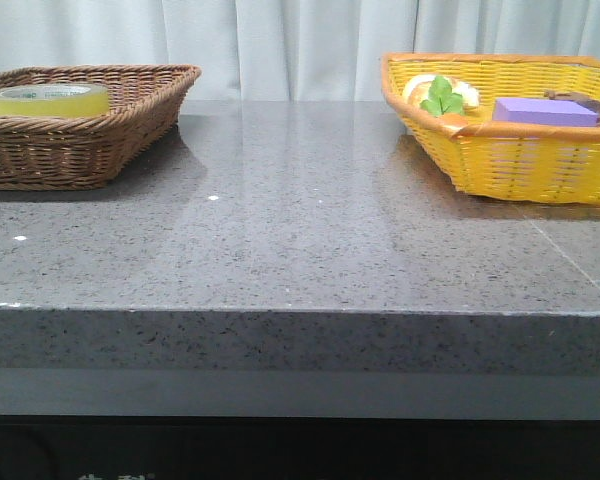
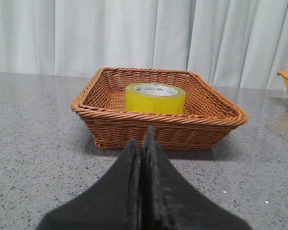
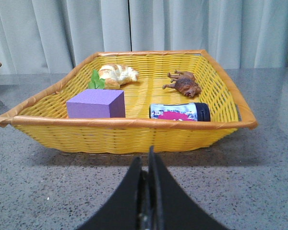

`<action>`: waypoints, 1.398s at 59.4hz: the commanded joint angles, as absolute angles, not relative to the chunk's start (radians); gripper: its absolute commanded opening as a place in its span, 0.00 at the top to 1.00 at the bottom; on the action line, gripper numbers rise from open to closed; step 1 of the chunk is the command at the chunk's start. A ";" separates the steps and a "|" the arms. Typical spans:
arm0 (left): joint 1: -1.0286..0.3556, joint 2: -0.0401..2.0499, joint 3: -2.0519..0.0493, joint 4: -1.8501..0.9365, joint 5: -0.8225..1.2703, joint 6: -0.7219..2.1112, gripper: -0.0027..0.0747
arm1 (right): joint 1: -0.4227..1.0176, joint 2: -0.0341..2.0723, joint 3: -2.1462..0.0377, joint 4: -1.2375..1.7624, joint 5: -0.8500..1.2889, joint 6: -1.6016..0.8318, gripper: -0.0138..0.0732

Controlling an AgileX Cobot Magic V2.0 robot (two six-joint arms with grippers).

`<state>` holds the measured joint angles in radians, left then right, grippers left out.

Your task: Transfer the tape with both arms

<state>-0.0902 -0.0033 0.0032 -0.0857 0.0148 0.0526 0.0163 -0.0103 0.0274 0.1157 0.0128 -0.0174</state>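
The yellow tape roll (image 1: 46, 99) lies flat in the brown wicker basket (image 1: 130, 120) at the far left of the table. In the left wrist view the tape (image 2: 155, 98) shows its white core with green print, inside the basket (image 2: 158, 129). My left gripper (image 2: 143, 143) is shut and empty, low over the table, short of the brown basket's near wall. My right gripper (image 3: 146, 160) is shut and empty, short of the yellow basket (image 3: 134, 132). Neither gripper shows in the front view.
The yellow basket (image 1: 510, 160) at the far right holds a purple block (image 3: 96, 104), a bread toy (image 3: 116, 74) with a green leaf (image 3: 95, 81), a brown animal figure (image 3: 185, 84) and a lying can (image 3: 180, 112). White curtains hang behind the grey stone table (image 1: 300, 240).
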 commanded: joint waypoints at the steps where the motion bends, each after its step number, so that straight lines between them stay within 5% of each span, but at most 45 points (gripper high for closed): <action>1: -0.098 -0.021 0.012 -0.086 -0.067 0.057 0.99 | 0.011 -0.033 0.021 0.104 -0.073 -0.024 0.92; 83: -0.098 -0.021 0.012 -0.086 -0.067 0.057 0.99 | -0.013 -0.034 0.021 0.024 -0.140 0.048 0.92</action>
<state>-0.0902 -0.0033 0.0032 -0.0857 0.0148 0.0526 -0.0083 -0.0103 0.0274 0.0348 -0.0529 0.0494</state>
